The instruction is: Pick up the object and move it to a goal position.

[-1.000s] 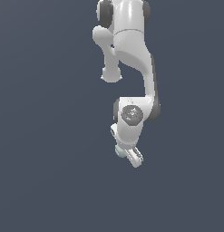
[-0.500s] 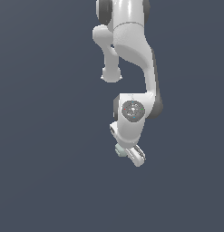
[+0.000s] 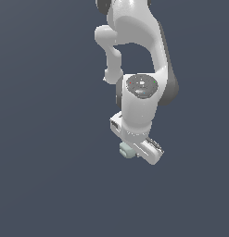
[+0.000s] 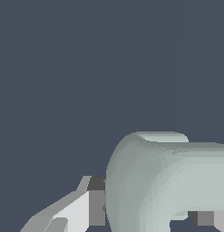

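The small pale grey-green rounded lump (image 4: 163,181) is seen clamped between the fingers of the white arm's gripper (image 3: 134,150), apparently lifted. No goal marker is shown, so the carrying is judged unfinished.

The white arm (image 3: 143,69) is drawing upward and slightly toward the exterior view's right against the dark grey backdrop, its round wrist joint (image 3: 141,86) sitting higher in the picture than a second ago. The gripper (image 3: 134,150) is rising with it, and the pale grey-green object (image 3: 126,150) is travelling along, pressed against the fingers (image 4: 72,210) as the wrist view shows it.
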You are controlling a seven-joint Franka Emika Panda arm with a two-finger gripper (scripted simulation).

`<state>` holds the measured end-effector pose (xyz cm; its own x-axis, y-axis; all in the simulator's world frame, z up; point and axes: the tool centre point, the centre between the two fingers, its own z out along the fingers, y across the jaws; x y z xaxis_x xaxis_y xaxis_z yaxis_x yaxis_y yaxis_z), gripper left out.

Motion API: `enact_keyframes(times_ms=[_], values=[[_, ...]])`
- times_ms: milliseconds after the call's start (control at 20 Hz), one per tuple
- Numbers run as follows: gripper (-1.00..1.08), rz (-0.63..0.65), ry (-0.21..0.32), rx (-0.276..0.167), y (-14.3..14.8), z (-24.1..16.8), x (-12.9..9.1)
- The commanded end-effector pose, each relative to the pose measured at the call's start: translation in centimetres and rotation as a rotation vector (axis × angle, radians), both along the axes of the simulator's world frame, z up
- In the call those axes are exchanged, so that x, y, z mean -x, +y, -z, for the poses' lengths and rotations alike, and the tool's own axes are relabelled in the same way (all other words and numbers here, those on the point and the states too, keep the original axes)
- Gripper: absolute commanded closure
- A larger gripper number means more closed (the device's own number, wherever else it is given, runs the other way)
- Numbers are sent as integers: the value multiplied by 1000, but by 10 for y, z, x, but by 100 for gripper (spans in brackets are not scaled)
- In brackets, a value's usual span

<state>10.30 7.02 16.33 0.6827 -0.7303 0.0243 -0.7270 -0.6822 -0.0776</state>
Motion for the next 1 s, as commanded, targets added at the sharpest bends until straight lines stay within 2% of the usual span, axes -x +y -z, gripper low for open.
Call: enact_keyframes(times_ms=[0, 550, 950], values=[[108, -63, -23, -7, 3, -35, -6], [108, -346, -120, -48, 16, -193, -23], [108, -483, -165, -70, 22, -269, -26]])
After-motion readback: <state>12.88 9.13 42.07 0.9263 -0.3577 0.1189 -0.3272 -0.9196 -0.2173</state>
